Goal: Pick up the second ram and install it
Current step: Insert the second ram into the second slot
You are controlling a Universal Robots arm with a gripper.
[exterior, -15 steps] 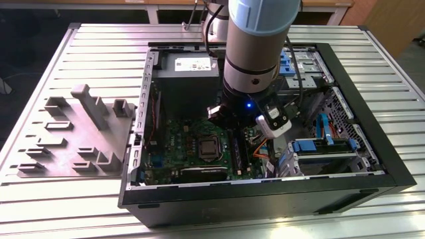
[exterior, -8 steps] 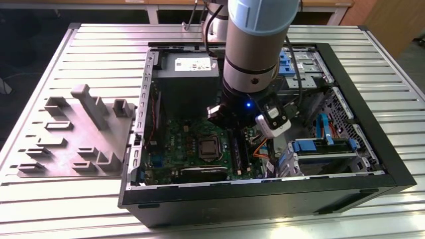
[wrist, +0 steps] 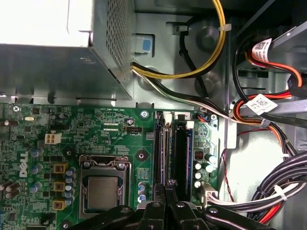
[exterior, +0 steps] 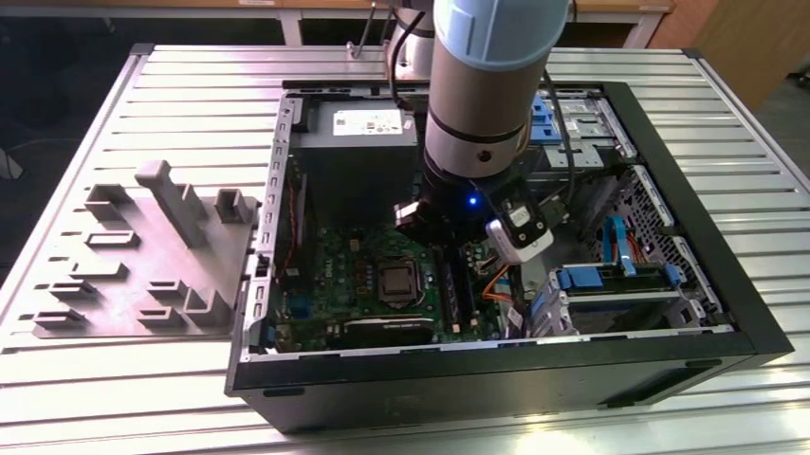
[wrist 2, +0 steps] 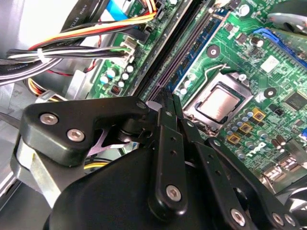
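My gripper [exterior: 441, 248] reaches down into the open computer case [exterior: 746, 313], over the green board [exterior: 336, 284] and beside its processor socket [wrist: 102, 191]. In both wrist views the black fingers [wrist: 165, 206] are pressed close together, the gripper [wrist: 169, 184] [wrist 2: 168, 96] shut on a thin dark stick seen edge-on. That stick is the second ram [wrist: 169, 158] [wrist 2: 175, 62]. It lies along the row of long black slot sockets [wrist: 183, 153], low over or in one of them; I cannot tell which.
The power supply [exterior: 360, 123] sits at the far end of the case. Bundled cables [wrist: 268, 120] and a drive cage with blue clips [exterior: 608, 280] crowd the exterior view's right. A grey holder tray [exterior: 139, 256] lies on the slatted table outside the case, on the exterior view's left.
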